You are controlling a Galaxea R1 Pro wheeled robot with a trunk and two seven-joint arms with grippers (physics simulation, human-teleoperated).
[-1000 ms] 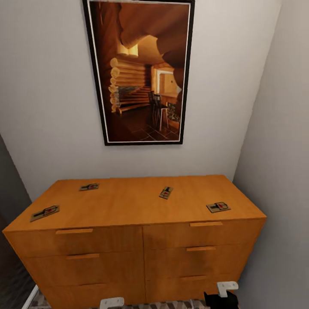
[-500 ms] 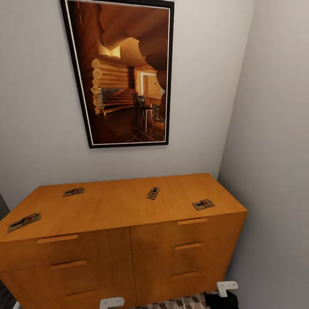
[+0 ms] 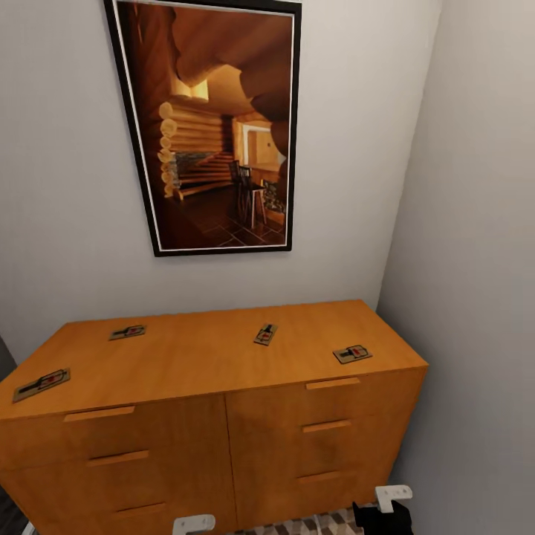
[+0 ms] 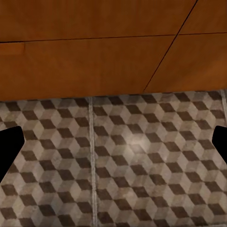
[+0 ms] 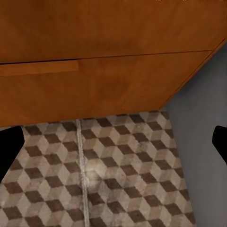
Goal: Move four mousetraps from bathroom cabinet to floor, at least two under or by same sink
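Home interior, narrow alcove: low orange-brown wooden cabinet (image 3: 215,416) against pale plaster walls (image 3: 67,223), black-framed log-cabin picture (image 3: 212,126) above, brown-beige cube-patterned floor tiles (image 4: 142,165) below.

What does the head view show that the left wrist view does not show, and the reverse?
Head view alone: four mousetraps lying on the cabinet's top, and a framed picture on the wall above. Left wrist view alone: a wide stretch of cube-patterned floor seen close, between the dark fingertips. Both: the cabinet's orange-brown front and some of that floor.
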